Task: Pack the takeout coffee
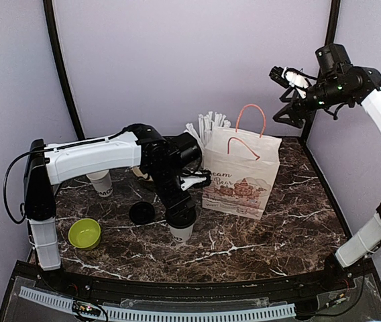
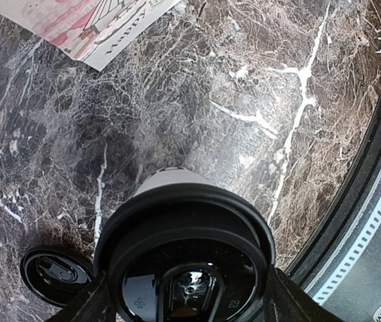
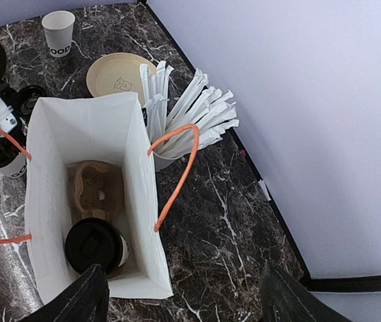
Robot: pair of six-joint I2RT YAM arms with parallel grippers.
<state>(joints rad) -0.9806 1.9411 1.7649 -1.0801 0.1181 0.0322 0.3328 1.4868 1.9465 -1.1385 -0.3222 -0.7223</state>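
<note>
- Top external view, far left: a green bowl (image 1: 84, 233) and a lidless cup (image 1: 100, 182) are seen on the counter (image 1: 284, 228). Neither is part of the job.
- A loose black lid (image 1: 141, 212) lies just beside the takeout coffee cup (image 1: 182, 232), which stands upright on the counter, left of the paper bag (image 1: 239, 176).
- The left gripper (image 1: 178, 216) is set over that cup from above. In the left wrist view its fingers (image 2: 93, 302) flank the lid rim; whether the pads bear on it cannot be told.
- Step judged: this cup is to be grasped for transfer to the bag.
- The paper wall below the lid should be gripped, not the rim alone, or the lid may pop off. The squeeze should be kept light, and the cup lifted straight and kept upright.
- A straw cup (image 1: 210, 127) stands just behind the bag's left corner.
- Inside the bag a packed cup (image 3: 96, 245) is seated in a cardboard carrier (image 3: 95, 191). The empty pocket beside it should be targeted, and the orange handles (image 3: 177, 168) avoided.
- The right gripper (image 1: 283, 96) is held high near the bag's right side, fingers wide, nothing between them.
</note>
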